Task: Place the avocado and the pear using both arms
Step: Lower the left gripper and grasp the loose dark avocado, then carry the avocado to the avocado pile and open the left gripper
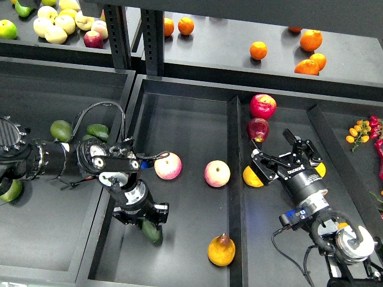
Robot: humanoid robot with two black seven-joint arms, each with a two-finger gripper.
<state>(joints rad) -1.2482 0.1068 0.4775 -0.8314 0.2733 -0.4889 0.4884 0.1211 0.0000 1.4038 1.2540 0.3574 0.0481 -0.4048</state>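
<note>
My left gripper point(146, 221) is shut on the dark green avocado point(152, 232). It holds it low over the front left part of the middle tray point(185, 128). The golden pear point(221, 250), with a brown patch at its stem, lies at the front of the same tray, to the right of the avocado. My right gripper point(273, 147) is open over the right tray point(311, 113). A yellow-orange fruit point(252, 177) lies just beside its left finger, not between the fingers.
Two pink-and-yellow apples point(168, 165) point(217, 173) lie mid-tray. Two red apples point(263, 106) point(258, 128) lie beyond my right gripper. More avocados point(61, 130) sit in the left bin. A raised divider point(234, 197) separates the middle and right trays. Oranges point(311, 40) lie on the back shelf.
</note>
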